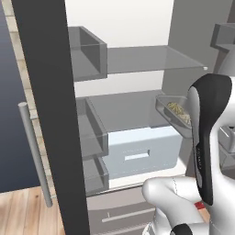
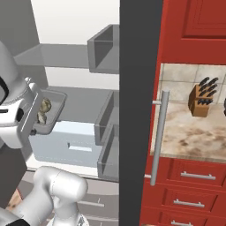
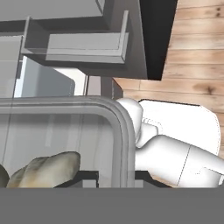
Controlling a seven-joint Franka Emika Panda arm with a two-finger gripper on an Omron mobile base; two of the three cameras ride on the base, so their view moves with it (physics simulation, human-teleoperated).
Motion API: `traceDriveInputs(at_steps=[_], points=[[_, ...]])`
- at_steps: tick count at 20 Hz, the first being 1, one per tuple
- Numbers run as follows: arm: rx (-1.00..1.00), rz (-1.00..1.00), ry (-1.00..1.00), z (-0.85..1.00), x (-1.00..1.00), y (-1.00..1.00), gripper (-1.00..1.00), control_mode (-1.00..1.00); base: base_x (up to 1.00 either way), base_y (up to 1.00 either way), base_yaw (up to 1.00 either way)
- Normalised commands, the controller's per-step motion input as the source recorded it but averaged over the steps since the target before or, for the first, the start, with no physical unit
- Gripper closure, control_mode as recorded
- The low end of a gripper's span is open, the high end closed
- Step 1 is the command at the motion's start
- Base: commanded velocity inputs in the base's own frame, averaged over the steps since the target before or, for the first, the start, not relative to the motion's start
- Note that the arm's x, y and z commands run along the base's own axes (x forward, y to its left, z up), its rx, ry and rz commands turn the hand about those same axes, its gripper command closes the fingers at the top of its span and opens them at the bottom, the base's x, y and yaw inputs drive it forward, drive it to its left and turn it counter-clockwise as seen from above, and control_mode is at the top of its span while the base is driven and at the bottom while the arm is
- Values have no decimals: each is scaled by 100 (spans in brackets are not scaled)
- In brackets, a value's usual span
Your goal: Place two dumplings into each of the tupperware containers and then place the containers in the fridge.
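**Loaded container at open fridge, shelf placement pending**

Item: small shallow rectangular container of translucent grey plastic (image 1: 170, 111), rounded rim, carrying pale beige-tan crinkled dumplings (image 1: 179, 111). Two lumps made out in right base view; exact count uncertain elsewhere.

Location: held in the air inside the opening of the tall grey metallic fridge (image 1: 137, 27), door swung wide, above the pale drawer (image 1: 142, 153) and at about the level of the grey lower shelf (image 1: 124, 108). Not yet resting on any shelf, as far as can be judged.

Grip: fingers (image 2: 34, 131) hidden behind the tray and the white hand; drawn nearly together, judged clamped on the near rim of the container. Contact point itself not visible.

Orientation: roughly level — in right base view its open face turned up. Long axis running from hand toward fridge interior; free end leading.

Risks from here:
- Dumplings sliding or rolling over the low rim, caused by any tilt.
- Container pivoting or slipping in a thin edge grip, caused by load carried far from the fingers.
- Leading edge striking the shelf lip or grey door bins (image 1: 89, 124), caused by approach too low or off to one side.
- Tipping off the shelf front on release, caused by too shallow an insertion.
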Motion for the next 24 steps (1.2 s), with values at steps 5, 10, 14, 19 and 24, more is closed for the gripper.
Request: traceDriveInputs(at_steps=[5,10,14,19,24], points=[[0,0,0,-10,52,0,100,-100,21,0,0],[0,4,-8,-40,100,0,100,-100,0,0,0],[0,6,-12,-73,83,-3,100,-100,0,0,0],[0,1,-16,-53,23,0,100,-100,0,0,0],[2,0,-2,-10,48,0,100,-100,0,0,0]])
